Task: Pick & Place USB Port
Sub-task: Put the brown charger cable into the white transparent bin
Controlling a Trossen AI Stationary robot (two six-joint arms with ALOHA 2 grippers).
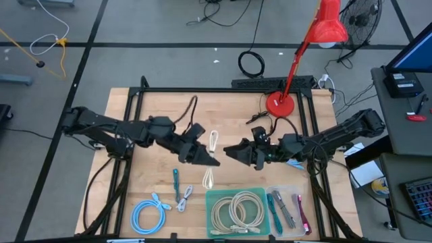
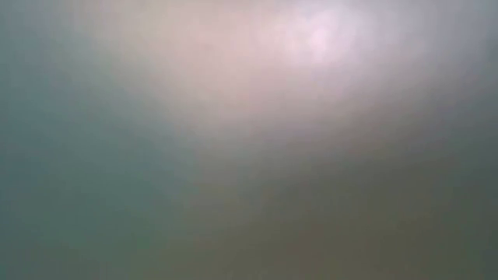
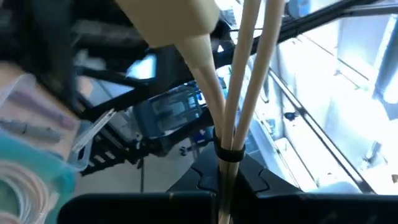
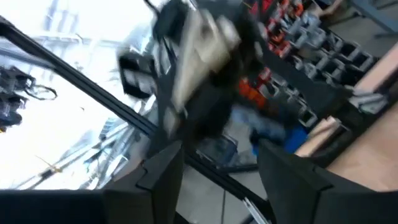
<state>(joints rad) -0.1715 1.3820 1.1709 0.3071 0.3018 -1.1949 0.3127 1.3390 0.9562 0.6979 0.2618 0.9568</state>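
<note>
My left gripper (image 1: pixel 206 158) is shut on a cream USB cable (image 3: pixel 214 74) above the middle of the table. The cable is bundled with a black tie, and its plug end (image 3: pixel 171 25) sticks out past the fingers. My right gripper (image 1: pixel 229 150) faces it from the table's right and stands open (image 4: pixel 217 171) with nothing between its fingers. In the right wrist view the cream plug (image 4: pixel 202 43) shows ahead, blurred. Two more cream cables (image 1: pixel 214 140) (image 1: pixel 208 179) lie coiled in the green tray. The low view shows only haze. My left gripper pinches the doubled cable strands between its two fingers, just behind the black tie (image 3: pixel 229 155). The fingers come in about level from the table's left and lie across the cable. The cable is lifted clear of the table, with its plug end pointing sideways from the fingers toward the table's far edge.
At the near edge stand a green tray (image 1: pixel 214 197) of coiled cream cables and a clear tray (image 1: pixel 291 190) of small cables. A blue cable (image 1: pixel 148 214), a teal one (image 1: pixel 176 182) and a white one (image 1: pixel 185 198) lie at the near left. A red lamp base (image 1: pixel 279 104) stands at the far right.
</note>
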